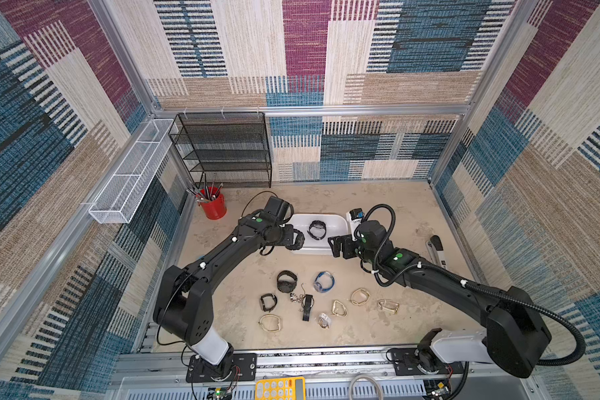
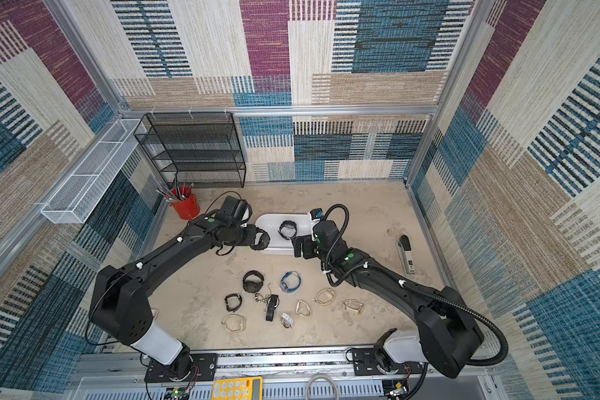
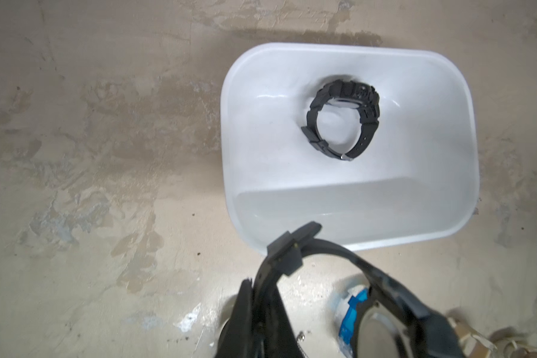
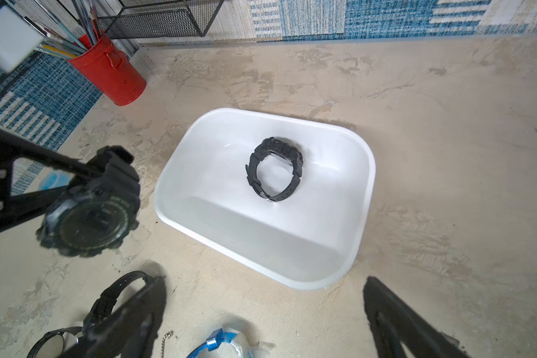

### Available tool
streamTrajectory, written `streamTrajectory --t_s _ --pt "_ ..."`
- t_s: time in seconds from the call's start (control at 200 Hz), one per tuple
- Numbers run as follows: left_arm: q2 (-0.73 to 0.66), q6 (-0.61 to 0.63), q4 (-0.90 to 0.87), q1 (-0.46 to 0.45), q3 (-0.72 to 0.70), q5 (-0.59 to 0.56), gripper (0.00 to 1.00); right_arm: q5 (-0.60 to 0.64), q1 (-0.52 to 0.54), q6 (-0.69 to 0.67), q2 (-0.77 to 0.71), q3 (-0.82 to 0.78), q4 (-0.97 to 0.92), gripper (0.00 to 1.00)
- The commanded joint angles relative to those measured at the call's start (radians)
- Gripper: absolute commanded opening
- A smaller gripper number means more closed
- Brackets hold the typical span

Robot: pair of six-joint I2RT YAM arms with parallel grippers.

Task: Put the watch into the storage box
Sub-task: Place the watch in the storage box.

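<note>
The storage box [image 1: 326,248] [image 2: 274,250] is a white low-walled tub on the table between both arms. One black watch [image 1: 317,229] [image 3: 348,91] [image 4: 279,148] lies inside it near the far wall. My left gripper [image 1: 290,239] [image 3: 255,283] is shut on the strap of a second black watch [image 1: 297,241] [image 2: 261,240] [image 3: 323,245] [image 4: 90,217], which hangs just above the tub's left near rim. My right gripper [image 1: 333,248] [image 2: 297,247] [image 4: 262,285] is open and holds nothing, beside the tub's right near corner.
Several loose watches lie on the table nearer the arm bases, among them a black one [image 1: 286,282] and a blue one [image 1: 324,281]. A red cup of pens [image 1: 213,206], a black mesh shelf [image 1: 222,149] and a white wire basket [image 1: 132,173] stand at the back left. A stapler [image 1: 436,249] lies right.
</note>
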Motion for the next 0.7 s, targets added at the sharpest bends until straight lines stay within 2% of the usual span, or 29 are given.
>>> streamTrajectory --t_s 0.0,0.421,0.691 --pt "0.053 0.035 -0.024 -0.004 0.056 -0.052 0.00 0.018 0.001 0.016 -0.020 -0.009 0.033 1.00" --pt "0.309 -0.008 -0.070 -0.041 0.290 -0.207 0.00 0.037 0.001 0.008 -0.030 -0.006 0.015 1.00" --pt "0.457 -0.003 -0.133 -0.041 0.442 -0.238 0.00 0.049 0.001 0.005 -0.031 -0.009 0.012 1.00"
